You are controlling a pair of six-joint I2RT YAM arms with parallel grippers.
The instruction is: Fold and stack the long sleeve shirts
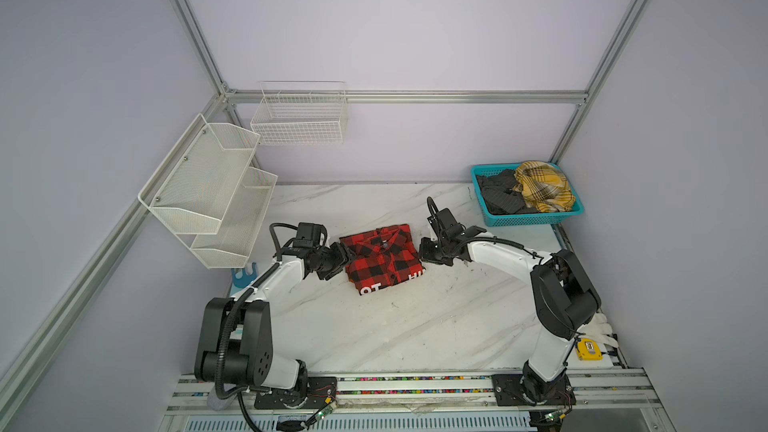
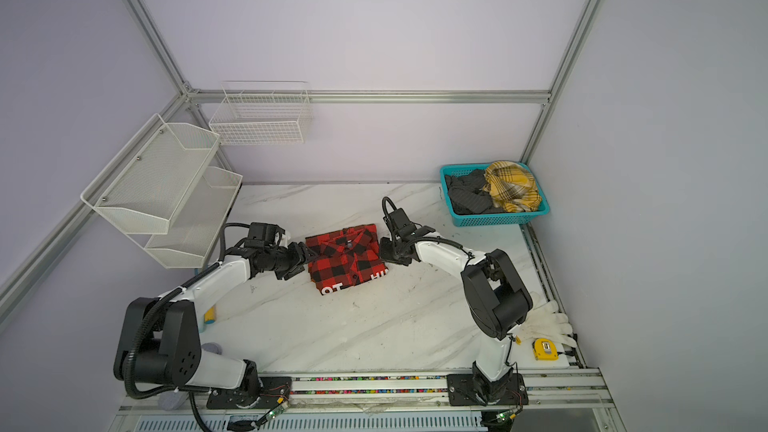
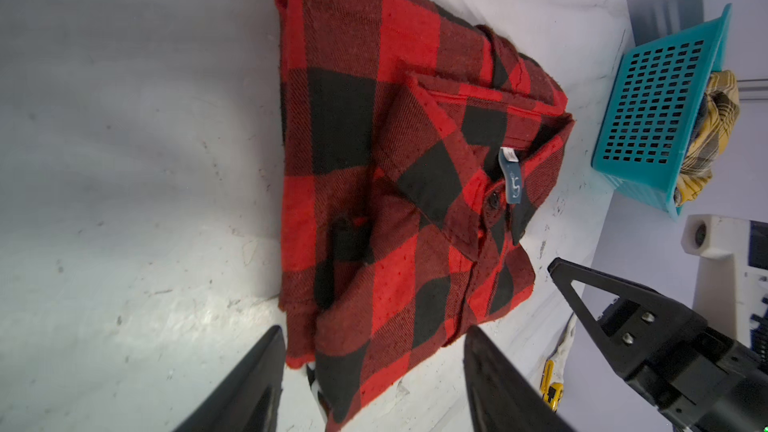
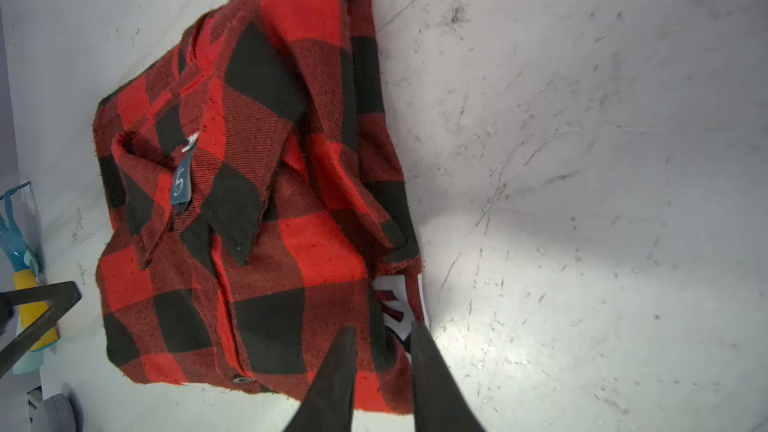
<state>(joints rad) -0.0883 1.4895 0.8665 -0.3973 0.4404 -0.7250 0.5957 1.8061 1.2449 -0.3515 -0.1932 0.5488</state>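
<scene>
Red-and-black check shirt (image 1: 380,261) is folded into a compact rectangle and lies flat on the marble tabletop (image 1: 415,326). It's roughly mid-table, between the two grippers in both top views. Collar (image 1: 390,238) points toward the back wall, button placket facing up. White block letters (image 1: 370,288) show along the near edge. Blue neck label (image 3: 512,176) is visible inside the collar in the left wrist view.

Left gripper (image 3: 374,328): jaws spread wide, one finger on each side of the shirt's left edge, not closed on it.

Right gripper (image 4: 380,330): jaws only narrowly parted, tips at the shirt's right edge by the lettered hem. Can't tell whether any cloth is caught between them. The left wrist view shows it side-on, just beside that edge.

Mustard-yellow plaid garment (image 1: 542,187) and dark grey garment (image 1: 498,195) lie crumpled in the teal basket (image 1: 536,220) at the far right corner of the table, well apart from the folded shirt. Plaid is on the right, heaped above the rim, with grey to its left.

Periphery:
- white mesh shelf rack (image 1: 208,193) on the left wall
- white wire basket (image 1: 299,122) on the back wall
- white glove (image 2: 544,317) and yellow tape measure (image 2: 545,349) at the near right table edge, by the right arm
</scene>
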